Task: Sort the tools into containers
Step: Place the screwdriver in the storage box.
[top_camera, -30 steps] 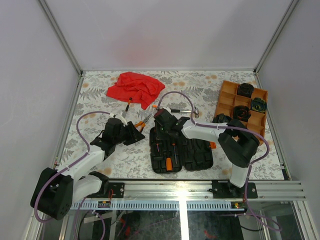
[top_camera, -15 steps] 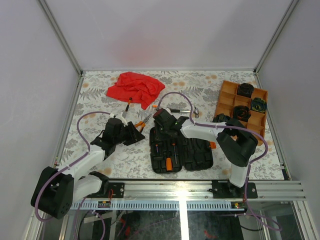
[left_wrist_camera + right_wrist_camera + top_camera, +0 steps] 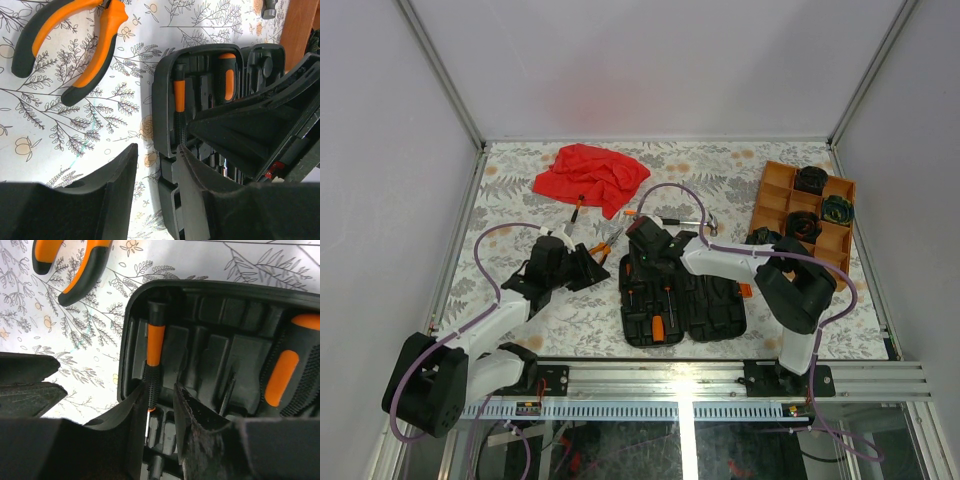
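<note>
Orange-handled pliers [image 3: 100,55] lie loose on the tabletop, upper left of the left wrist view. Left end effector [image 3: 156,155] hovers beside them, half open and empty. Right end effector [image 3: 161,400], gap narrow, straddles the slim screwdriver [image 3: 154,347] seated in the black case [image 3: 130,340]. Lift straight up so you don't drag it out.

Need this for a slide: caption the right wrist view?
Right gripper, jaws apart, above a slim screwdriver slotted in the black tool case; pliers outside on the table.
</note>
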